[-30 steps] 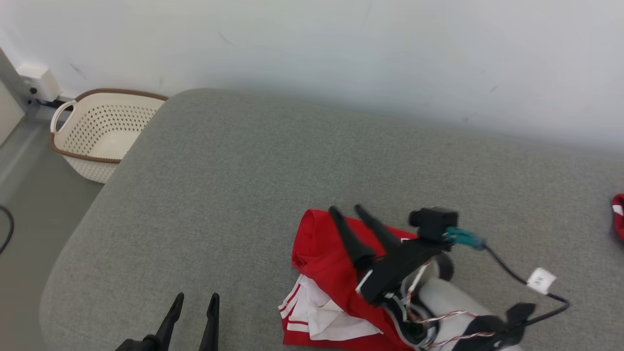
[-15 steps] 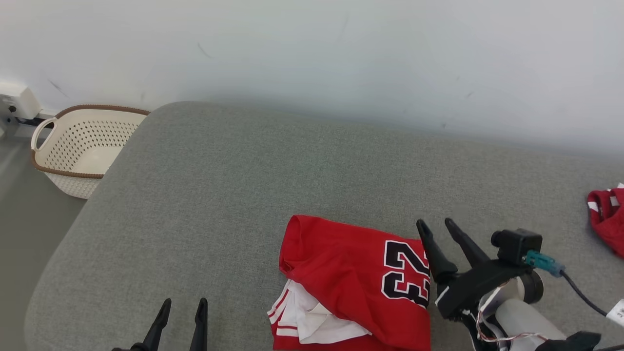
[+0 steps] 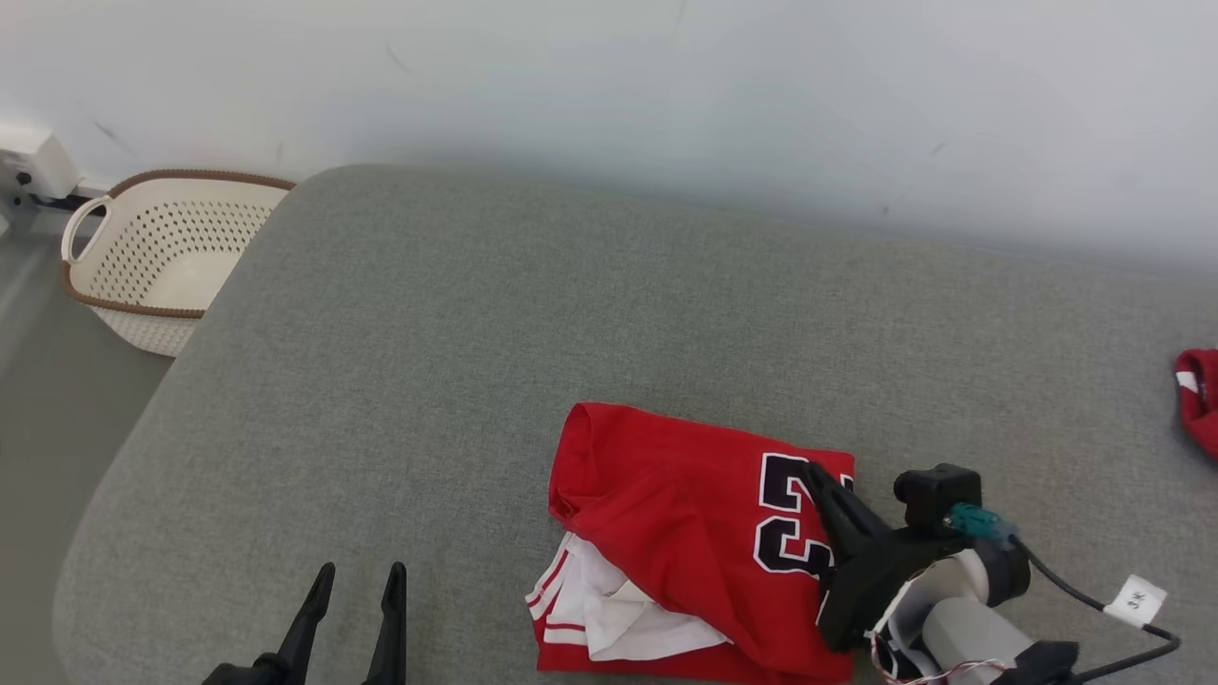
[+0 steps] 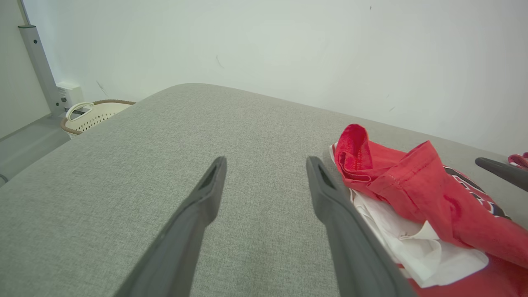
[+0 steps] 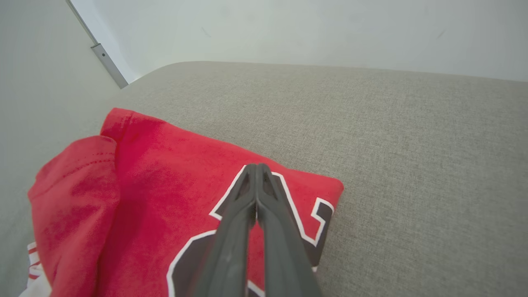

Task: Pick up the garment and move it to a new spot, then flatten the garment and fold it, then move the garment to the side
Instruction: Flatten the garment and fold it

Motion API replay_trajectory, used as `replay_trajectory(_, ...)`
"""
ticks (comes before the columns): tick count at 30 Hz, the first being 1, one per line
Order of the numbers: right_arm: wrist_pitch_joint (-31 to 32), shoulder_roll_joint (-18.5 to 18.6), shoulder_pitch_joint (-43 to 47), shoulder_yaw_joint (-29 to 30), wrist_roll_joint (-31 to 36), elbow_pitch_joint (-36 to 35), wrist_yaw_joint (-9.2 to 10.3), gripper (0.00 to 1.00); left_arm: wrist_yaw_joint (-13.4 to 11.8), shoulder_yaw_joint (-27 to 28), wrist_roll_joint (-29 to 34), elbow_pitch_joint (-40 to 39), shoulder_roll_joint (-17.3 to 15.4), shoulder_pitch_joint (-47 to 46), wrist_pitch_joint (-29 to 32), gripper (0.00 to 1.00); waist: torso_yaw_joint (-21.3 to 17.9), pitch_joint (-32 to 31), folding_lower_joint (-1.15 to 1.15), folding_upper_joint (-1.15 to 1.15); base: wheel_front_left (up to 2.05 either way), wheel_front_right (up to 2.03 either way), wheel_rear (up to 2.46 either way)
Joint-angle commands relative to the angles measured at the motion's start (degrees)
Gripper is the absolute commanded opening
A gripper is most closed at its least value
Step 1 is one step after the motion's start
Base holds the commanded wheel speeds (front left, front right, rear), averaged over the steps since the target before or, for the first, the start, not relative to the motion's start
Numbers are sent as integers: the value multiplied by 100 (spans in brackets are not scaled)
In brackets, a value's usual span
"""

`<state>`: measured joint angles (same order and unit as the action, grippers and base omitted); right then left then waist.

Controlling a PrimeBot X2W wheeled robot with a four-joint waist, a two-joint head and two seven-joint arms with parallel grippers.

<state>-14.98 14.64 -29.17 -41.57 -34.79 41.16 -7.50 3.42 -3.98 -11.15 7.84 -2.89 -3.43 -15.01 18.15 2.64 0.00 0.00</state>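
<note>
A red jersey [image 3: 666,514] with a black number and white lining lies folded on the grey padded surface [image 3: 533,314], near its front edge. My right gripper [image 3: 816,471] is shut, its fingers pressed together with nothing visible between them. It rests low over the number at the jersey's right end. In the right wrist view the closed tips [image 5: 256,167] point across the jersey [image 5: 165,173] toward its far edge. My left gripper [image 3: 362,571] stands open at the lower left, apart from the cloth. The left wrist view shows it [image 4: 266,163] over bare surface, with the jersey [image 4: 412,181] to its right.
A cream perforated basket [image 3: 162,257] sits on the floor past the surface's left corner, by the wall. Another red garment [image 3: 1199,400] lies at the far right edge. A black cable with a white tag [image 3: 1132,599] trails from my right wrist.
The head camera shifted slightly. My right gripper was open beside the jersey's right edge half a second ago; it has moved left onto the number and shut. The left gripper stays as before.
</note>
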Motion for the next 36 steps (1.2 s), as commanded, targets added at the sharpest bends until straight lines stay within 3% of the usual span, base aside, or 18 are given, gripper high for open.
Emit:
replay_trajectory(1,-23,-106,-9,39,96,86,2,0,-9,-7,-17,-16,-5,-35,-24,100,51,74,0,0,0,0,0)
replay_trajectory(9,-24,-354,-111,87,535,584,2,0,-20,-52,-18,-29,-5,-152,-24,100,202,241,0,0,0,0,0)
replay_trajectory(19,-24,-777,-181,-132,596,629,2,0,-32,-97,-57,-24,-4,-255,-24,100,425,373,0,0,0,0,0)
replay_trajectory(27,-24,-1055,-40,-717,395,390,2,0,-68,-132,-104,-17,-4,-281,-24,100,621,372,0,0,0,0,0)
replay_trajectory(36,-25,-1107,178,-1675,-252,-56,2,0,-126,-103,-165,-33,-4,-191,-24,100,630,302,0,0,0,0,0)
